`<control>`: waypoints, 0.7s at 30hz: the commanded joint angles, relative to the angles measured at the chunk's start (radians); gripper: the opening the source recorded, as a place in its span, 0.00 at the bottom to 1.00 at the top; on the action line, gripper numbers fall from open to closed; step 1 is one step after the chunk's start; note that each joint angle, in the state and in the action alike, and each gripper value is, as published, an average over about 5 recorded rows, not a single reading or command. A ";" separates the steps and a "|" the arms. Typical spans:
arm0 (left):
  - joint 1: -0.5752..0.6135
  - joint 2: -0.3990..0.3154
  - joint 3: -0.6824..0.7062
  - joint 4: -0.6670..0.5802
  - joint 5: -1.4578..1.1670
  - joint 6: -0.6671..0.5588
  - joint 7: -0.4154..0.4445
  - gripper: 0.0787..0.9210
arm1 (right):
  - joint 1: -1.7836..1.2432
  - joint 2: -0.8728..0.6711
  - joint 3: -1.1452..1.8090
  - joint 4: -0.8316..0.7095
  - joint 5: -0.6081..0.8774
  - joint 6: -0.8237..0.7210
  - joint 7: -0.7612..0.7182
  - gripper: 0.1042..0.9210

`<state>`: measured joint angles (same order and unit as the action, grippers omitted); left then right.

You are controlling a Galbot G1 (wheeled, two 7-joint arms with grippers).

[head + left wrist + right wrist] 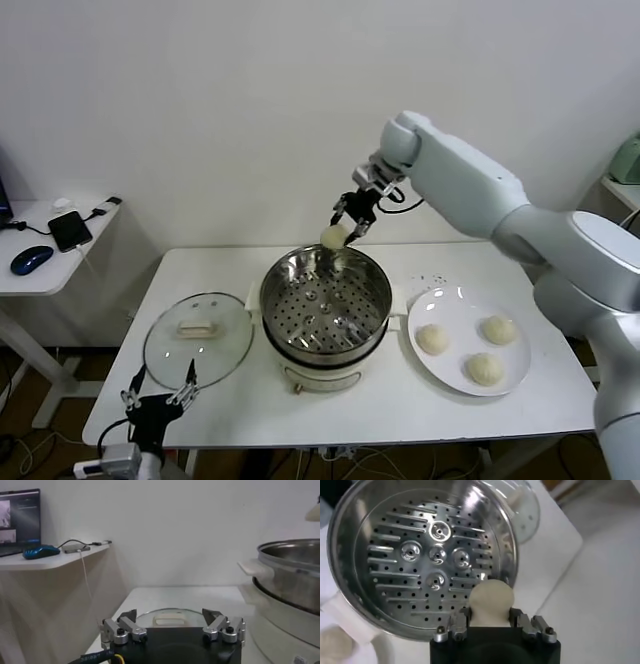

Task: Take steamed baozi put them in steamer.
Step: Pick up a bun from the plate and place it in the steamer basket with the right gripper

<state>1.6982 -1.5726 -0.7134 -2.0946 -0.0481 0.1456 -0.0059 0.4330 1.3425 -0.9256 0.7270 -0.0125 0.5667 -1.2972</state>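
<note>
Steamer (pixel 326 312): centre of the head view, standing on the white table (pixel 220 265), perforated tray bare. Glass lid (pixel 197 338) lies flat to its left in the frame, touching the table. White plate (pixel 432 364) to the steamer's right carries three baozi (pixel 485 369). Fourth baozi (pixel 333 237) is held in the air above the steamer's far rim, upper centre of the frame, clamped between the right gripper's (pixel 351 224) fingers; the right wrist view shows the bun (pixel 491 601) pinched on both sides over the tray edge. Left gripper (pixel 160 396) sits at lower left of the frame, just before the lid, fingers (pixel 120 631) spread wide and holding nothing.
</note>
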 commanded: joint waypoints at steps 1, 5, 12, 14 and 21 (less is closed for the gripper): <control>0.002 -0.002 0.000 0.003 0.003 -0.001 0.000 0.88 | 0.025 0.045 -0.092 0.032 -0.088 0.253 0.042 0.52; 0.005 -0.003 0.000 0.001 0.004 -0.001 -0.001 0.88 | 0.012 0.041 -0.098 0.078 -0.161 0.301 0.057 0.52; 0.004 -0.010 0.003 0.001 0.005 -0.001 -0.001 0.88 | -0.029 0.058 -0.073 0.086 -0.350 0.306 0.137 0.52; 0.005 -0.012 0.004 0.000 0.006 -0.002 -0.002 0.88 | -0.042 0.061 -0.065 0.083 -0.383 0.306 0.149 0.52; 0.003 -0.013 0.003 -0.002 0.005 0.001 -0.002 0.88 | -0.074 0.081 -0.054 0.028 -0.410 0.306 0.190 0.52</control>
<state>1.7007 -1.5862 -0.7107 -2.0967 -0.0433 0.1457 -0.0077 0.3694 1.4116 -0.9782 0.7650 -0.3400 0.8233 -1.1494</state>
